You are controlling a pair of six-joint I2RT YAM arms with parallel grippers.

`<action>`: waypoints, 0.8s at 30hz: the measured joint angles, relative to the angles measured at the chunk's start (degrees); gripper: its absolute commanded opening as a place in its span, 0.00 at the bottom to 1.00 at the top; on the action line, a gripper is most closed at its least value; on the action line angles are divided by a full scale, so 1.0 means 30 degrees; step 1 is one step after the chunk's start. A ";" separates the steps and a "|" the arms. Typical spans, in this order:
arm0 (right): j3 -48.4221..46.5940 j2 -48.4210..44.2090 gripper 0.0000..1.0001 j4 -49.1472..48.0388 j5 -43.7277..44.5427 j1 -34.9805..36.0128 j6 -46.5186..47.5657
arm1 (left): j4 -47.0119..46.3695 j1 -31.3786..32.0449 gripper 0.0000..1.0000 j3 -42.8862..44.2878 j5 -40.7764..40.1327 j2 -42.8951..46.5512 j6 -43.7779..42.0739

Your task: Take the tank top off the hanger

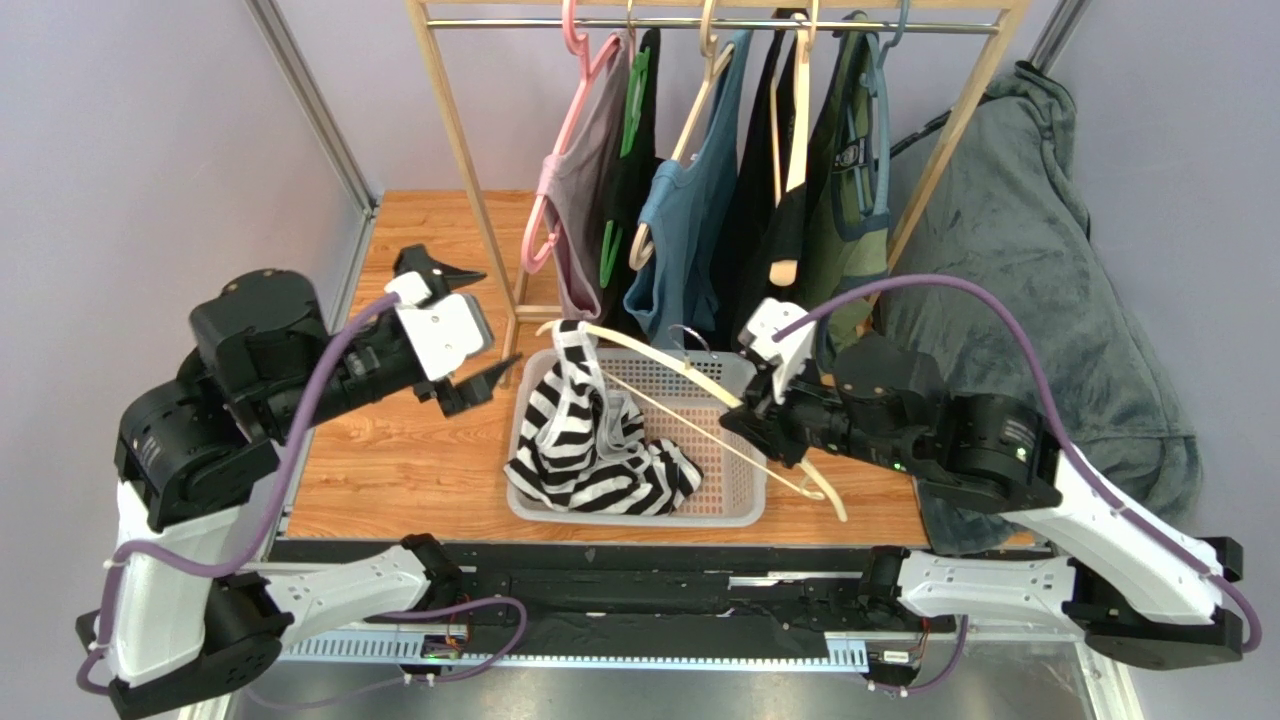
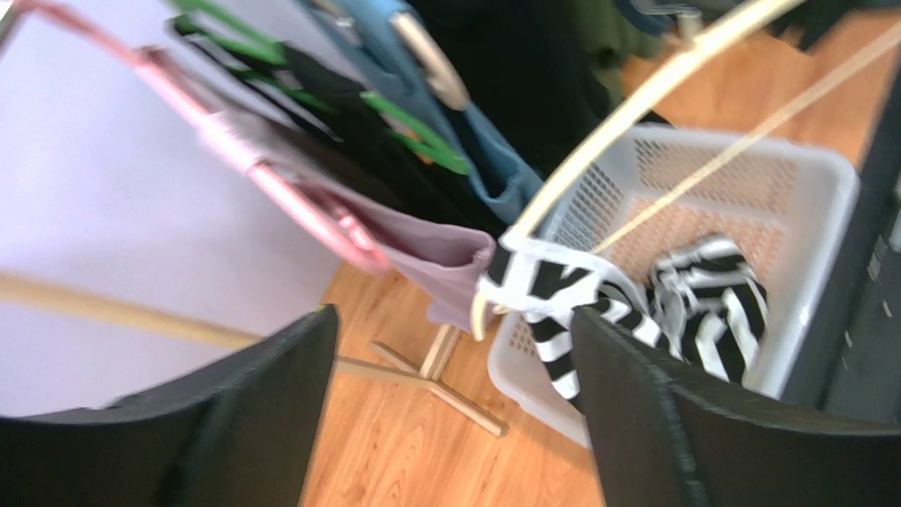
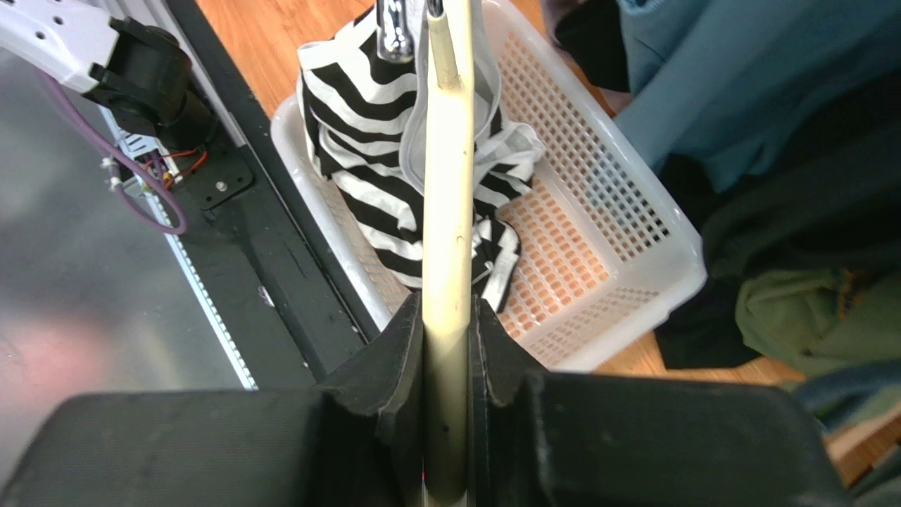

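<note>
A black-and-white striped tank top [image 1: 586, 450] lies mostly heaped inside a white perforated plastic basket [image 1: 739, 507] on the wooden tabletop [image 1: 391, 450], filling the basket's 9 o'clock half. One white-edged strap rises out of the heap and is looped over the far tip of a pale cream wooden hanger [image 1: 676, 368]. That tip pokes out past the basket's corner at about 11 o'clock.

The hanger slants across the basket from 11 o'clock down towards 4 o'clock. The right pincer [image 1: 747, 417], at 3 o'clock of the basket, is clenched on the hanger's arm. In the right wrist view its black fingers [image 3: 397, 349] press both sides of the cream bar [image 3: 446, 211], with the striped cloth [image 3: 360, 137] and the basket [image 3: 635, 243] beyond.

The left pincer [image 1: 501, 318] hangs at 9 o'clock of the basket, released and holding nothing, its jaws spread wide and apart from the cloth. The left wrist view shows its two dark fingers [image 2: 677, 423] far apart, framing the strap draped over the hanger tip [image 2: 481, 306].

At 12 o'clock stands a light wooden clothes rack [image 1: 451, 135] carrying pink [image 1: 579, 135], black, blue [image 1: 691, 210] and green garments.
</note>
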State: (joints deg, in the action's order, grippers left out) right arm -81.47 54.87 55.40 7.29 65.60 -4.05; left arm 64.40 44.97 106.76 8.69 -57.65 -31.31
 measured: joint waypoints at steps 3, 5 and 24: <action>0.0262 -0.0991 0.00 0.0138 0.0495 0.0058 0.0080 | -0.1377 -0.0284 0.72 -0.1501 -0.1377 0.0984 0.1013; 0.0000 -0.1333 0.00 0.0306 0.0663 0.0073 0.0138 | -0.1909 -0.0444 0.69 -0.3096 -0.1639 0.1472 0.1647; -0.2091 -0.1486 0.00 0.1792 0.0510 0.0087 0.0066 | -0.2419 -0.0656 0.83 -0.7548 0.4146 -0.0903 0.4947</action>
State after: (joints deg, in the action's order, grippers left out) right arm -87.74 50.41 60.77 8.82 65.87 -3.86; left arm 57.14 43.00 84.12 21.12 -60.36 -16.47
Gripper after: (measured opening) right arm 0.149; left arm 0.837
